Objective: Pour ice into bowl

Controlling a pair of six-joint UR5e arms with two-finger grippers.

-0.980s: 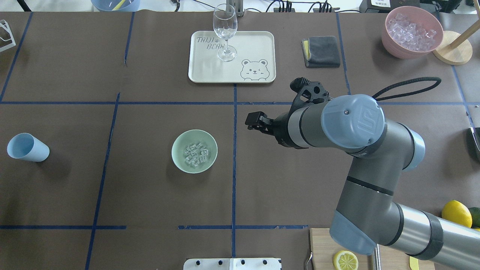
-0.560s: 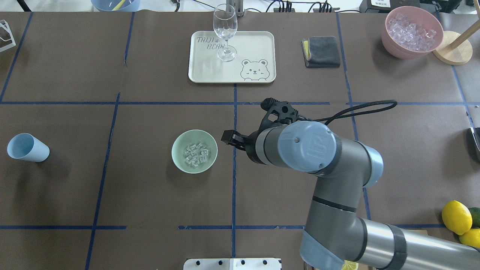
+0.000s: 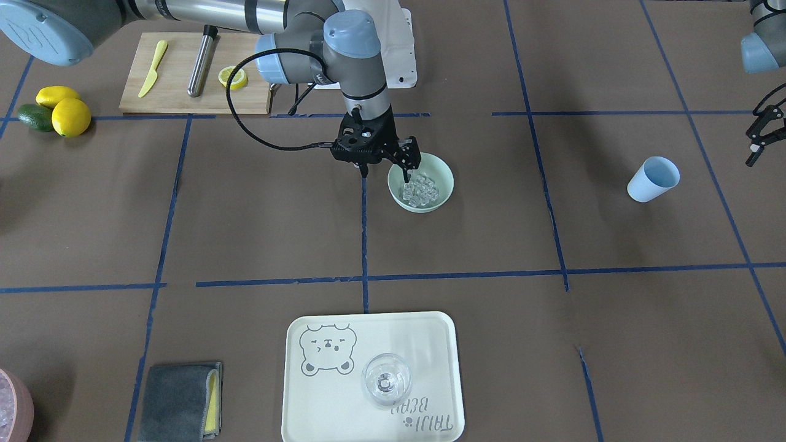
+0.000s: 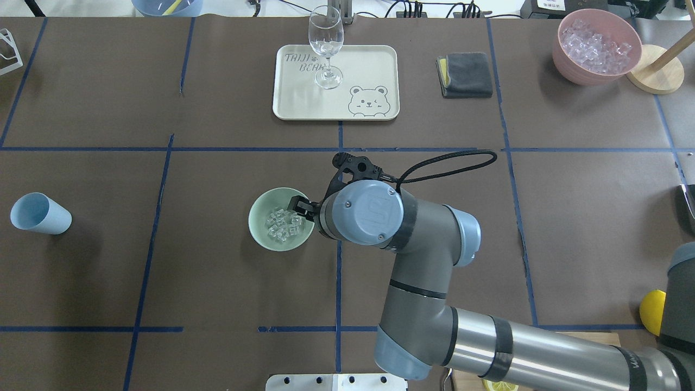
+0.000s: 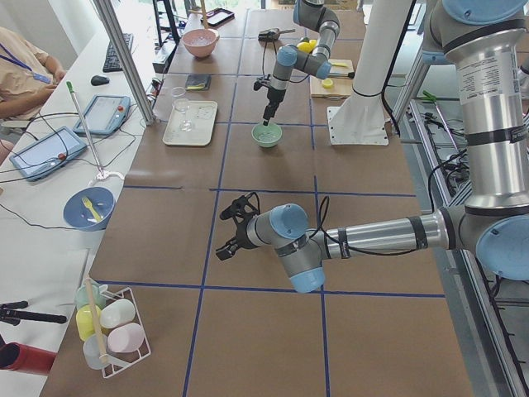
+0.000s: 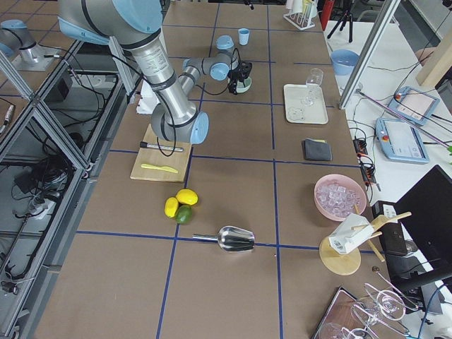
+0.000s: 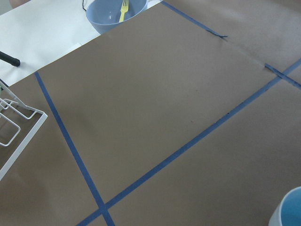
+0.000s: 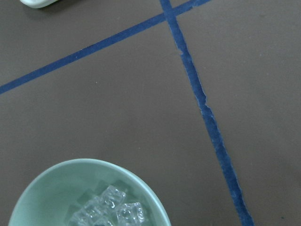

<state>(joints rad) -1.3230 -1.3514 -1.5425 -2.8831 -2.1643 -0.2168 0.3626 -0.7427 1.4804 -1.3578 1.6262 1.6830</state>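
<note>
The pale mint-green bowl stands near the table's middle with a cluster of clear ice cubes inside it. My right gripper is open at the bowl's right rim. In the front-facing view this gripper straddles the rim of the bowl: one finger dips inside beside the ice, the other hangs outside. The right wrist view shows the bowl and ice close below. A light blue cup stands upright far left. My left gripper hovers open near the cup.
A cream tray holds a clear wine glass at the back. A grey cloth and a pink container of crushed ice sit back right. A cutting board, lemons and a metal scoop lie on the robot's right.
My right arm has swung left across the table. Its gripper went from well right of the bowl to the bowl's right rim. Bowl, ice and cup have not moved.
</note>
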